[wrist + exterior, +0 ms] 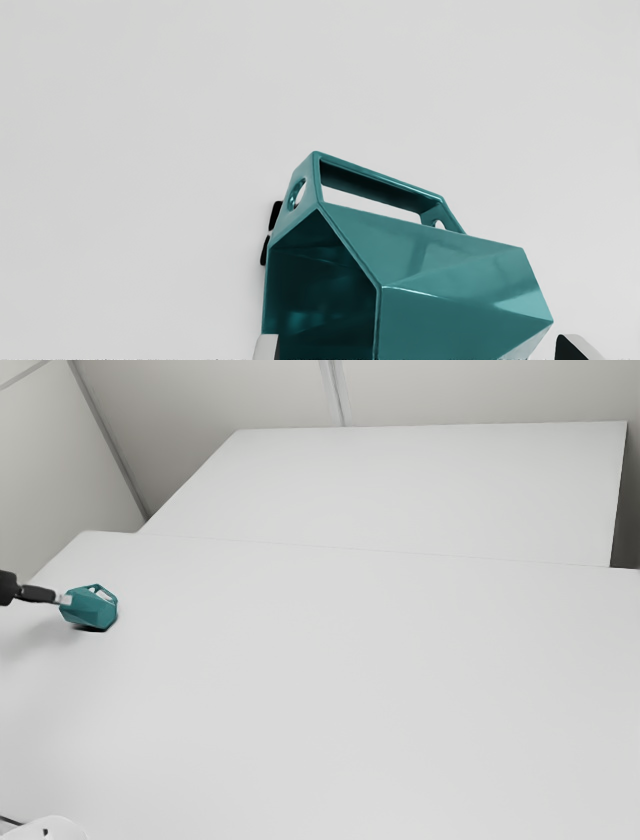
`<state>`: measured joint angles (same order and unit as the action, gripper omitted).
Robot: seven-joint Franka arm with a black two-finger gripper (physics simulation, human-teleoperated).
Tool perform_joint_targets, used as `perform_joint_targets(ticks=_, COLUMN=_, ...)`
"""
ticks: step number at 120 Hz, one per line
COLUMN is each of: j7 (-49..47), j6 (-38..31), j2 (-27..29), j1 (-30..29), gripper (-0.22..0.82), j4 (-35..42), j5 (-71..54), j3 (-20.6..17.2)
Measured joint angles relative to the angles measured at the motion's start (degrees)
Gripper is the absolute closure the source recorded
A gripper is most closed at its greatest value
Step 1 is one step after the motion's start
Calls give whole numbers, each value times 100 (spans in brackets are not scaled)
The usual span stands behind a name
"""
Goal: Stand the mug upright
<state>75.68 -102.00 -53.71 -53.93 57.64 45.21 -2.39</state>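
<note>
So the mug [90,610] is lying on its side, exterior view's middle left, gripper [65,600] at it, fingers spread wide.

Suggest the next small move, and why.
I'd probably ease the open gripper slightly forward over the mug before closing: the mug is tipped, its mouth facing sideways, and the fingertips stand wide apart, one at the mouth, one near the base.

No readable text, label, brand, number or sign in either view.
</note>
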Motion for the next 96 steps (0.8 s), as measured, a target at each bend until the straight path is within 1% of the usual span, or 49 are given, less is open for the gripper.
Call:
perform_joint_targets(ticks=53, j7=280, j6=627, j2=-44, j1=-42, gripper=0, j4=37, j5=139, j3=0)
perform_joint_targets(ticks=78, j7=341, j6=738, j2=-192, j1=-113, gripper=1, j4=-49, j5=127, j3=-5)
perform_joint_targets(ticks=84, j7=352, j6=745, j2=-196, j1=-122, gripper=9, j4=-54, j5=128, j3=-6)
perform_joint_targets(ticks=96, j7=374, j6=751, j2=-198, j1=-126, gripper=32, j4=-58, j5=128, j3=-7)
